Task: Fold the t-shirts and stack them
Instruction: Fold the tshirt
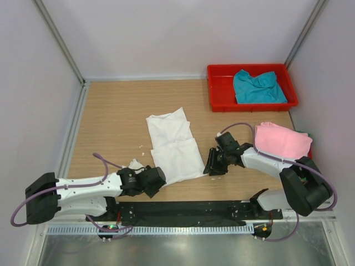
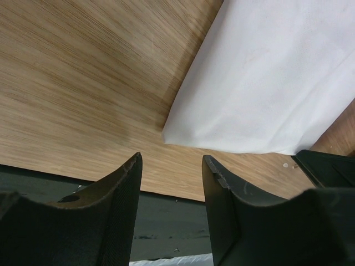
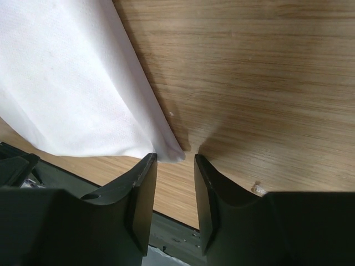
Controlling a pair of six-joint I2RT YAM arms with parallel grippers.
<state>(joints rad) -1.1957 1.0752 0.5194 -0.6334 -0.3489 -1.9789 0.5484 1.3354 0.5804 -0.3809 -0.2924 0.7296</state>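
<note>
Tabletop of pale wood grain, walled on three sides, is carrying the items below.

Item 1, white t-shirt: is lying flat near the middle of the table as a long, partly folded panel, running from far-left to near-right, its near hem close to the table's near edge.

Item 2, teal t-shirt: is sitting crumpled inside the red plastic tray at the far right corner.

Item 3, pink t-shirt: is resting folded at the right edge, just beyond the right arm's elbow; what is lying under it cannot be told.

Item 4, left gripper: is hovering low at the near-left corner of the white t-shirt. Its fingers are standing apart with bare wood between them, the corner lying just ahead of the tips and untouched.

Item 5, right gripper: is sitting at the shirt's near-right corner. Its jaws are standing apart with a narrow gap, nothing pinched; the cloth's tip is lying right at the left finger's end, and whether it is touching cannot be told.
</note>
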